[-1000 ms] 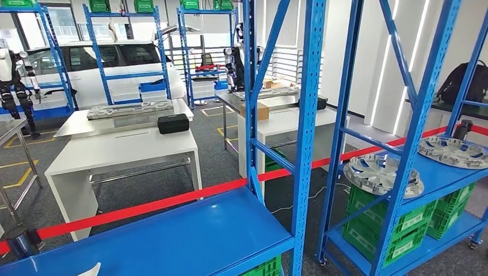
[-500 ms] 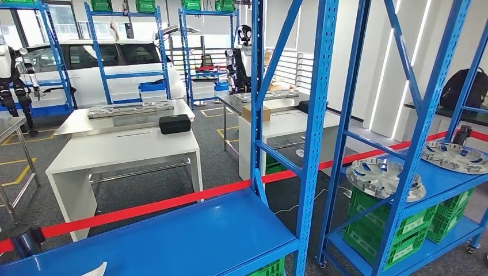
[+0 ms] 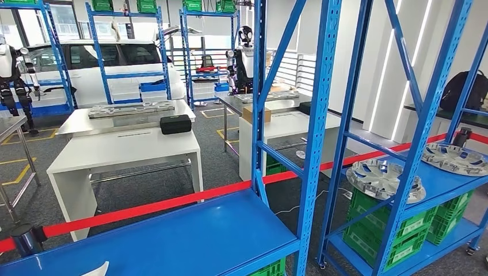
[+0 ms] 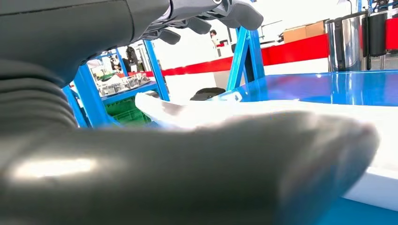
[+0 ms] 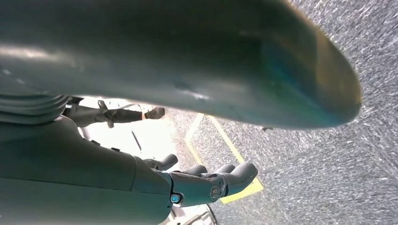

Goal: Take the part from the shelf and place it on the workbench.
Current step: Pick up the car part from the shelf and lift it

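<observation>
We see green crates [image 3: 396, 227] under right shelf [image 3: 443, 181], contents untold. Left hand [image 4: 187, 140] fingers straddle white part [image 4: 300, 112]; right hand [image 5: 197, 183] empty, fingers apart.

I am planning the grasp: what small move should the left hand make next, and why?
Probably close the left hand on the white part. In the left wrist view the part lies on the blue shelf between thumb and fingers; the fingers stand clear of it, so nothing seems to hold it yet.
</observation>
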Robot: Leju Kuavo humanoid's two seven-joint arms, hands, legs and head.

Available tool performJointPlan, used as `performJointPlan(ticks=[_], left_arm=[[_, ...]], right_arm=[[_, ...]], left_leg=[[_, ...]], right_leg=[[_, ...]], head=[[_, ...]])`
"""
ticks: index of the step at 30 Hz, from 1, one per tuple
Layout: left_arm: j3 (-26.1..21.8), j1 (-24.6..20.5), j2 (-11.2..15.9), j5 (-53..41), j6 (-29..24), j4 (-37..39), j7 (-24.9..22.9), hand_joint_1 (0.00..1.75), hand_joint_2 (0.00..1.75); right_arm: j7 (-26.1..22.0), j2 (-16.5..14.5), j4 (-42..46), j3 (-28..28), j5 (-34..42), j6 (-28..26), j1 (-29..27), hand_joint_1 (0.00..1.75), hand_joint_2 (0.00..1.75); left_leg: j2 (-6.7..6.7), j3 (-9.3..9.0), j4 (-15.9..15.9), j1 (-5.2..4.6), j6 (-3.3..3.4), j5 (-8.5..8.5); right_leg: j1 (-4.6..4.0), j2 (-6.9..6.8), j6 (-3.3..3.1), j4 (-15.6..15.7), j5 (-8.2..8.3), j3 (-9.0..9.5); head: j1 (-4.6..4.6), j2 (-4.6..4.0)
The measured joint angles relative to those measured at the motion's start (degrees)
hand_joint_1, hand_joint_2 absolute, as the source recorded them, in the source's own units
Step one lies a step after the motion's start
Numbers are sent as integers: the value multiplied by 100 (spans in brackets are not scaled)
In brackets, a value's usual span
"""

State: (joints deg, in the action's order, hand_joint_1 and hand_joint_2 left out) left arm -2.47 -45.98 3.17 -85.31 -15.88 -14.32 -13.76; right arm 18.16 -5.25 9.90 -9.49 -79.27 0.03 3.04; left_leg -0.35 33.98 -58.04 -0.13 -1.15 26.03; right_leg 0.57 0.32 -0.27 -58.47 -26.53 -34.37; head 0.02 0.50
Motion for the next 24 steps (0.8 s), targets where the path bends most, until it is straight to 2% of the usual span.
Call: performJointPlan(ticks=[24], left_arm=[[-2,109,0,2,-3,13,-20,0,175]], right_arm=[[2,0,0,-4,-26,19,0,0,0]], left_leg=[[0,0,2,5,-1,-1]], right_leg=[[-8,0,-1,-1,-2,-1]], head=[[-2,0]])
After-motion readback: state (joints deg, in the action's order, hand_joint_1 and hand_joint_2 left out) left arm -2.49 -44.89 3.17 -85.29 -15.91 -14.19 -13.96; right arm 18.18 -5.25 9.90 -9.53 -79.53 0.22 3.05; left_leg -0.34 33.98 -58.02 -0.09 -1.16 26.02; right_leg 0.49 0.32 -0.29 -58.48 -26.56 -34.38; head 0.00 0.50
